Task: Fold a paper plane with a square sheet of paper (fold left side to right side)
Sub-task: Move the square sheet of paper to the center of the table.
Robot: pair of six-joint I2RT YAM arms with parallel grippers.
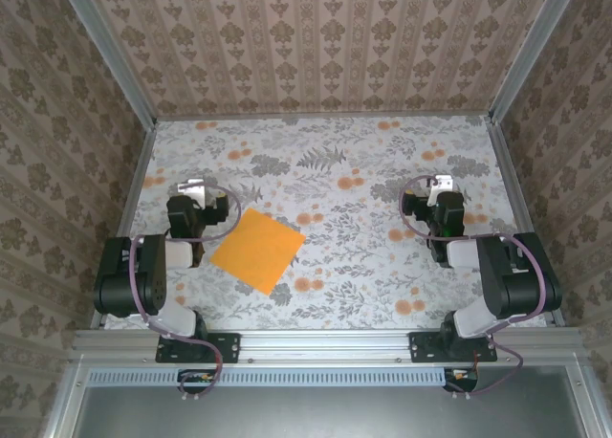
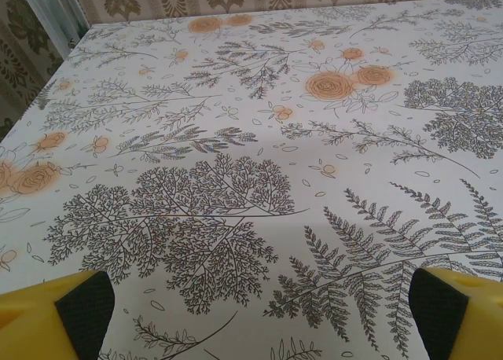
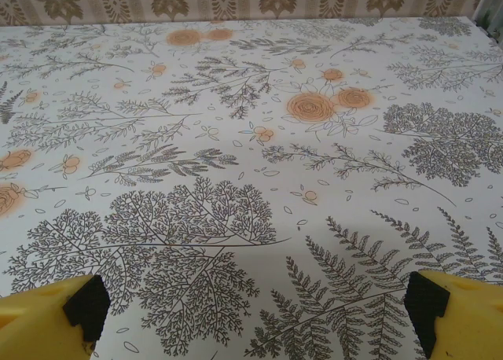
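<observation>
One thin, plain bright orange square sheet of paper [image 1: 258,250] lies flat and unfolded on the floral-printed table [image 1: 363,161]. It is turned corner-on like a diamond, near the left claw [image 1: 194,186] and well apart from the right claw [image 1: 440,182]. Both claws stand wide open, holding nothing, each over bare table.

The risks, as I judge them:
- A sheet this thin offers no raised edge to pinch, so a claw may push it along rather than lift it.
- Its skew could carry the left-to-right fold off square.
- Pressing with one claw alone may let the paper swivel and spoil the crease.
</observation>
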